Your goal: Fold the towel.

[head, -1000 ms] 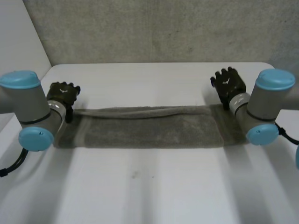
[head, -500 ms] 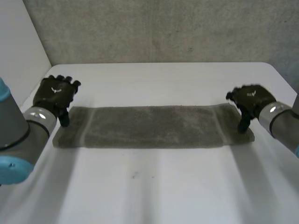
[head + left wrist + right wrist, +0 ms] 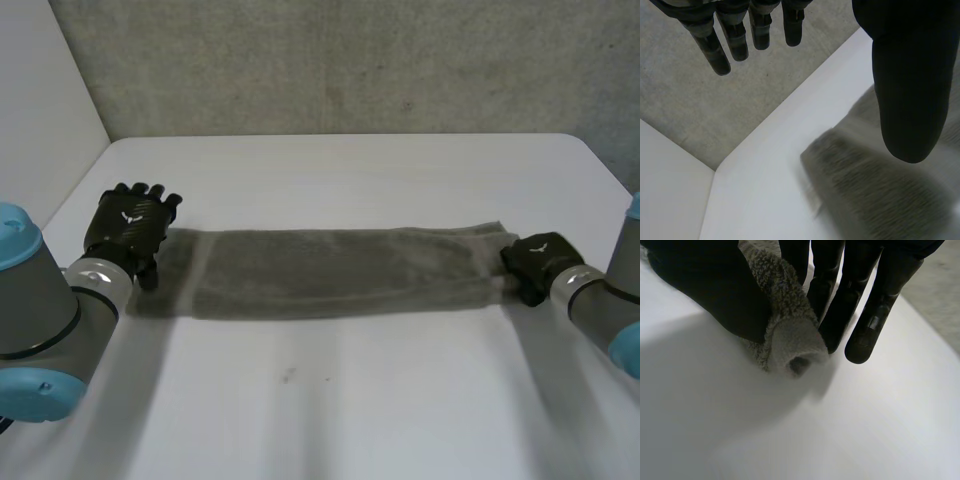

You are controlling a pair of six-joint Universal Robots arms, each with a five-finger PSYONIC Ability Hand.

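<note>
Head view, left to right. The left robot hand (image 3: 128, 228) hovers at the towel's left end, palm down, its arm entering from the near left corner. In the left wrist view its fingers (image 3: 720, 55) are straight and stand well apart from the thumb (image 3: 910, 90), so the hand is spread and holds nothing, with the towel's end (image 3: 875, 200) lying beneath the thumb.

The towel (image 3: 340, 272) lies flat on the white worktop (image 3: 340, 410) as one long narrow band running from side to side. It appears already doubled along its length, though the layers are hard to tell apart from above. By that reading a lengthwise fold is done and the end-to-end folds remain.

The right robot hand (image 3: 535, 262) sits low at the towel's right end. In the right wrist view its thumb (image 3: 715, 290) and fingers pinch a rolled lip of towel (image 3: 790, 335) just above the worktop.
</note>
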